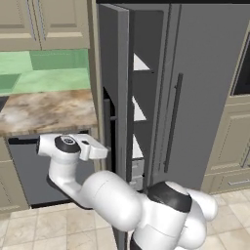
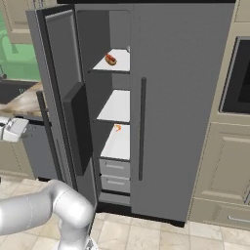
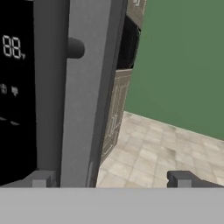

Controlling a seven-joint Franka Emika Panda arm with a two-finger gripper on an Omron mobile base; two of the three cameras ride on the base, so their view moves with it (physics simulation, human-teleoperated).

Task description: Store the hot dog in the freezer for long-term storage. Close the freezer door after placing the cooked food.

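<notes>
Small reddish-brown hot dog [image 2: 111,59] lies on the top freezer shelf [image 2: 117,62]. Empty wide-open gripper [image 3: 111,179] faces the tall grey freezer door [image 2: 63,97] edge; a push may glance off.

Beige panelled cabinets [image 1: 44,22] hang at eleven o'clock in the left base view, above a green tiled backsplash [image 1: 46,71]. Below it, at nine o'clock, runs a marbled brown and white countertop [image 1: 46,110], with a dark grey appliance front [image 1: 29,171] beneath. Pale square floor tiles [image 2: 161,237] cover the ground. At three o'clock in the right base view, a black wall oven [image 2: 239,78] sits in beige cabinetry, with a panelled door [image 2: 227,161] underneath.
</notes>
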